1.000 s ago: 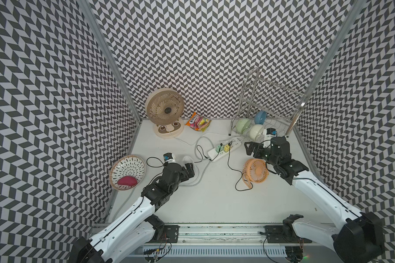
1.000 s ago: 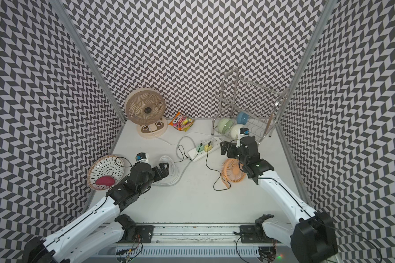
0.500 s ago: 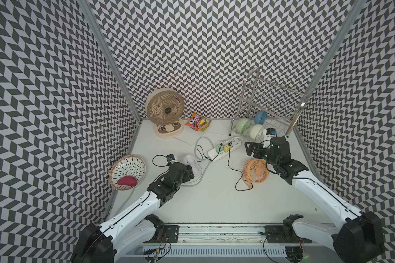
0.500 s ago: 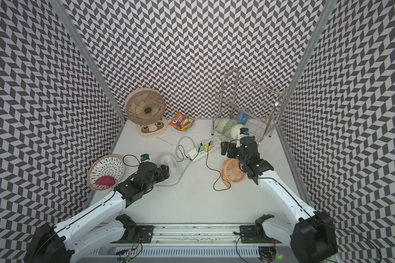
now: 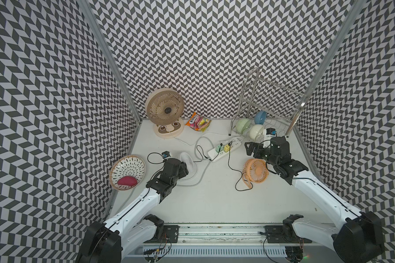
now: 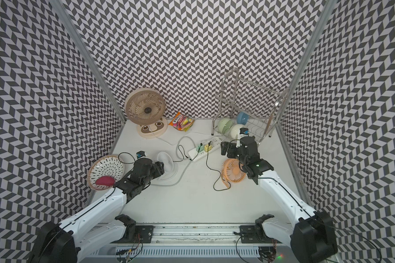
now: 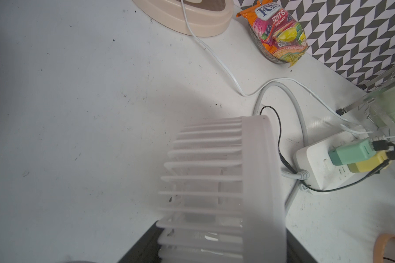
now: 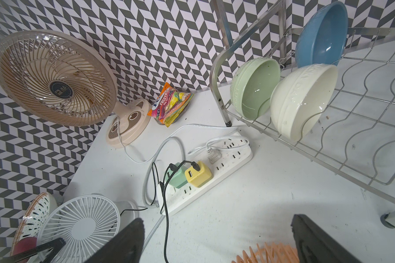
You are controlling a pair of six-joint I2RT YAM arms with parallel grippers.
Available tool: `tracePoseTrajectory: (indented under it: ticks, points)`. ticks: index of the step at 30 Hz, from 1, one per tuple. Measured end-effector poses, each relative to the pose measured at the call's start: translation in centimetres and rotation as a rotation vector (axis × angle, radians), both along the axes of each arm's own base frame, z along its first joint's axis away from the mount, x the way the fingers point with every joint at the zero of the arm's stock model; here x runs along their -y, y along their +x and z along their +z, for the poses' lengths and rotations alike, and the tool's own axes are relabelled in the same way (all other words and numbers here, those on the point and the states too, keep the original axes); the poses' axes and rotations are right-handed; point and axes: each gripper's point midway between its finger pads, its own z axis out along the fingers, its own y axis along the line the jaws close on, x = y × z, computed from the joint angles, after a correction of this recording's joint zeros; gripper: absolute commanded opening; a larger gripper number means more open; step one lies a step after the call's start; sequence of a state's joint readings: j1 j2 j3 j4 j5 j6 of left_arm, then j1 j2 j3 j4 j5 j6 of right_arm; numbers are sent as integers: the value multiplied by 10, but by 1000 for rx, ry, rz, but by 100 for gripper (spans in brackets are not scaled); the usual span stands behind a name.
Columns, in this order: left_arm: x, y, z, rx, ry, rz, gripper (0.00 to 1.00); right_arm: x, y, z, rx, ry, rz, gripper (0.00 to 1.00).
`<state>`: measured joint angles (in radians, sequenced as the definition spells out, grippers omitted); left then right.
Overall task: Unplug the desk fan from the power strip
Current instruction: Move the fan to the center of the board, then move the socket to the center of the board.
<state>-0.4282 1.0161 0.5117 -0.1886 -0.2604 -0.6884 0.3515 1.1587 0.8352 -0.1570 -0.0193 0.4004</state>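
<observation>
Right jaws wide, nearer the power strip (image 8: 226, 168)
It lies just ahead, long axis slanting away; clear plug (image 8: 214, 156) past 2 adapters (image 8: 197, 174). Left jaws straddle white fan (image 7: 214, 182), grip unclear.

White power strip (image 5: 234, 146), flat and diagonal mid-table, sockets partly occupied.

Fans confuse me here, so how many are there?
3: beige plastic fan by back wall, small white fan near left arm, small orange fan near right arm.

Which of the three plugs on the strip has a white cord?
The clear plug beside the yellow adapter; that and the green adapter carry black cables.
</observation>
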Motion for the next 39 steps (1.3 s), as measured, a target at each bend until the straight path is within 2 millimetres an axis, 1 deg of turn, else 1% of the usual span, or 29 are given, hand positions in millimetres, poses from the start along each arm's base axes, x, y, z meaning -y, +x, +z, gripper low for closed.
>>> tracePoseTrajectory:
  ticks: [2,5,10,13,14,15,19,21,23,24,25,27,28,31,34,36,39]
  points:
    - [-2,3,0,6,10,1,62,0,0,0,0,0,0,100]
    - [-8,11,1,18,30,10,59,-1,0,0,-1,2,3,100]
    - [-33,35,4,19,83,69,55,-2,0,2,1,6,10,100]
    - [-48,48,7,20,111,104,55,-3,0,3,3,9,15,100]
    - [-52,52,8,23,121,114,56,-3,-1,3,2,11,18,100]
    - [-56,55,9,27,132,122,59,-4,-1,3,2,11,21,100]
    - [-63,64,13,34,177,130,75,-14,-5,3,1,10,48,100]
    - [-65,65,16,42,195,126,84,-24,-7,3,-3,6,73,100]
    - [-65,64,23,62,201,120,93,-35,-8,4,-9,-1,100,100]
    - [-65,64,30,84,200,119,98,-41,-8,3,-13,-5,112,100]
    - [-64,63,39,107,200,114,100,-46,-8,3,-16,-9,125,100]
    - [-60,60,60,171,196,97,100,-60,-10,2,-23,-19,151,100]
    - [-57,57,75,214,188,87,100,-70,-11,1,-28,-25,171,100]
    - [-50,49,99,284,163,64,100,-95,-14,-1,-41,-42,211,100]
    - [-46,42,109,308,137,41,100,-121,-9,-3,-55,-69,217,100]
    - [-43,38,112,314,115,25,100,-132,-2,-7,-69,-90,190,100]
    - [-34,33,116,321,74,-11,100,-140,12,-17,-96,-124,121,100]
